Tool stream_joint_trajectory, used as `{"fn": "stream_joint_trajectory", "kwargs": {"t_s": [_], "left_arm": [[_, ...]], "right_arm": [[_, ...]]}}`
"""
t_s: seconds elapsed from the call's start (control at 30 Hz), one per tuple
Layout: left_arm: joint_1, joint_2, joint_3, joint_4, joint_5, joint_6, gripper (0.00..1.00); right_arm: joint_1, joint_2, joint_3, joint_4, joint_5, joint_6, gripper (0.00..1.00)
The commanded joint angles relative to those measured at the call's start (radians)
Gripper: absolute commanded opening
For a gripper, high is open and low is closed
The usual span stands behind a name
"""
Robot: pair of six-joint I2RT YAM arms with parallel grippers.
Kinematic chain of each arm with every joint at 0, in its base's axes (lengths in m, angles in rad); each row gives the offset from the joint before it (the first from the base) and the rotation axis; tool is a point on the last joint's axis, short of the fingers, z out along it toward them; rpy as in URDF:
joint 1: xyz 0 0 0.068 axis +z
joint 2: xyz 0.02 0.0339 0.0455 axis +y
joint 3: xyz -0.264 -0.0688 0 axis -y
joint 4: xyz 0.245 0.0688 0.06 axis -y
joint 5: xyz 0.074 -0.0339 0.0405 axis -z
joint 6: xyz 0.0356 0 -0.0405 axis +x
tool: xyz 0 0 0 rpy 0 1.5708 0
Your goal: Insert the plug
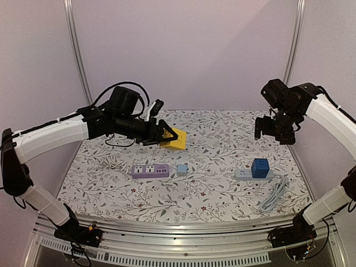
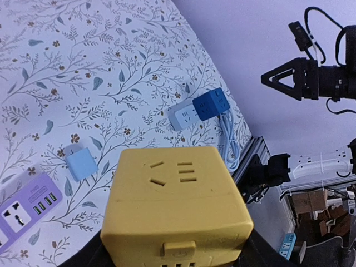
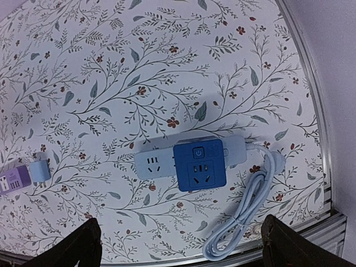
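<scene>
Near edge: aluminium rail (image 1: 183, 231) carrying both arm bases, floral-print tablecloth (image 1: 217, 133) beyond it

Right front corner: white looped power cable (image 1: 273, 196) lying on the cloth, running up into a pale grey-blue power strip (image 3: 150, 165). A dark blue cube-shaped socket block (image 3: 198, 165) sits on the strip at its cable end, button and socket face up. One socket of the strip shows bare at the other end

Left of centre, same depth: flat purple power strip (image 1: 150, 171) lying lengthwise. A small pale-blue square plug adapter (image 1: 182, 169) lies just beside its right end, a narrow gap between them

Further left: pale coiled cord (image 1: 111, 162) on the cloth, near the left arm

Behind the purple strip: left gripper (image 1: 167, 135) reaching in from the left, jaws clenched on a yellow plastic cube socket block (image 2: 175, 194). The cube is held up off the cloth, behind and slightly right of the purple strip, well apart from the grey-blue strip. In the left wrist view its slotted face is turned to the camera and the dark fingers grip its lower sides. Its far side is hidden

Right rear: right gripper (image 3: 179, 219) hanging high over the grey-blue strip, fingers spread wide, nothing between them. The right wrist view looks straight down on the blue block
</scene>
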Motion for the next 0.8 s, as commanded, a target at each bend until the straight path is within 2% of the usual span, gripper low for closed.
{"fn": "stream_joint_trajectory", "kwargs": {"t_s": [0.0, 0.13, 0.4, 0.77], "left_arm": [[-0.011, 0.105, 0.112, -0.226, 0.016, -0.071, 0.0], [-0.011, 0.157, 0.158, -0.292, -0.007, -0.128, 0.0], [-0.014, 0.162, 0.214, -0.369, -0.022, -0.189, 0.0], [-0.017, 0.157, 0.211, -0.405, -0.017, -0.189, 0.0]], "right_arm": [[0.001, 0.044, -0.069, -0.227, 0.149, -0.055, 0.99], [-0.008, 0.087, -0.134, -0.146, 0.124, -0.093, 0.99], [-0.057, 0.163, -0.238, 0.034, 0.025, -0.157, 0.98], [-0.063, 0.247, -0.301, 0.152, -0.032, -0.238, 0.88]]}}
